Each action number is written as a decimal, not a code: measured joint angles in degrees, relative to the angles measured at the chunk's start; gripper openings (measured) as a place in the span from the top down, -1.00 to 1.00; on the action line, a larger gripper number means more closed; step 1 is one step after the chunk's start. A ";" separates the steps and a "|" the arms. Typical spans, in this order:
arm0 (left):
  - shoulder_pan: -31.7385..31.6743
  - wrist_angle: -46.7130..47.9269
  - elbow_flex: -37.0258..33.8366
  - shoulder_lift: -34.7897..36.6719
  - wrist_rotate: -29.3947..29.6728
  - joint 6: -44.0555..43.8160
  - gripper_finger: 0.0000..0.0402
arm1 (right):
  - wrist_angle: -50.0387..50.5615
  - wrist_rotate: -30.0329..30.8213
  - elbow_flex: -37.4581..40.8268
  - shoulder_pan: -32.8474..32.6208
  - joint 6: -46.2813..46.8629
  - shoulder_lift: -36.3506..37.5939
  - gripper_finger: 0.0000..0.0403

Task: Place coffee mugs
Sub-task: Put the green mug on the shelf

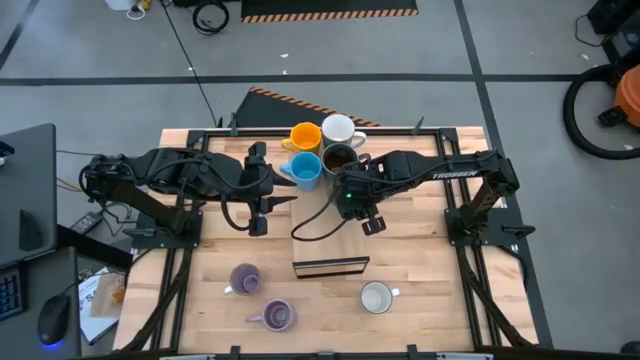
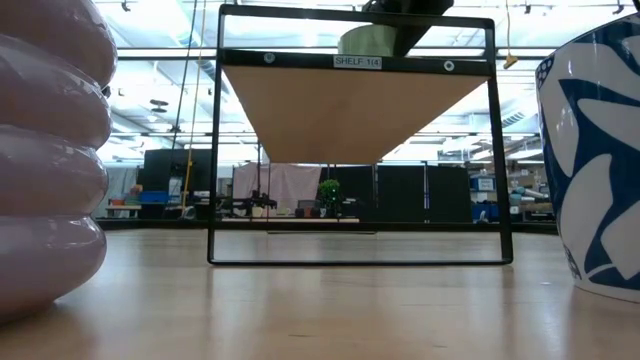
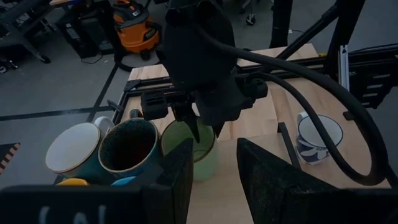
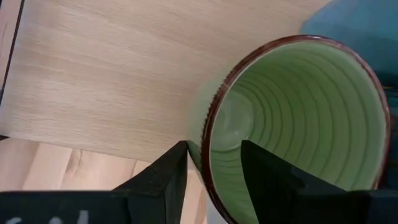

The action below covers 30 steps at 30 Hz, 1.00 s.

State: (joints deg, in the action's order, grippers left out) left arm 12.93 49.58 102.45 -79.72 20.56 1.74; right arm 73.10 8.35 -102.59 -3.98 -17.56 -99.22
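Note:
My right gripper is part open at the green mug, which stands upright over the shelf's wooden board. In the high view the gripper hides that mug. Orange, white, dark brown and light blue mugs cluster at the far side. Two lavender mugs and a grey-white, blue-patterned mug stand on the table near its front edge. My left gripper is open, left of the green mug and touching nothing. My right gripper straddles the green mug's rim wall, one finger inside the mug and one outside. The fingers come from above, pointing down. The mug stays upright; I cannot tell whether its base rests on the board or hangs just above it.
The black shelf frame carries the level board at the table's middle. Cables trail over the board. In the low view a lavender mug and the patterned mug stand close to the camera. Arm bases sit at both table sides.

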 joint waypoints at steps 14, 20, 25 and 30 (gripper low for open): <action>0.11 2.03 0.00 0.00 0.00 -0.80 0.35 | 0.59 2.01 0.00 -0.40 3.93 0.36 0.22; 0.13 3.35 0.00 -0.01 0.00 -1.27 0.35 | 0.72 1.61 -0.04 -0.56 3.96 0.55 0.22; 0.13 3.35 0.00 -0.01 0.00 -1.53 0.35 | 0.90 2.59 -0.04 -0.58 3.91 0.55 0.22; 0.13 3.35 0.00 -0.01 0.00 -2.13 0.35 | 0.87 2.50 -0.04 -0.58 3.91 0.55 0.21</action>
State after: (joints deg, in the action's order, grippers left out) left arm 13.06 52.93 102.45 -79.74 20.56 -0.39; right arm 73.97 10.85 -102.63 -4.56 -13.65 -98.67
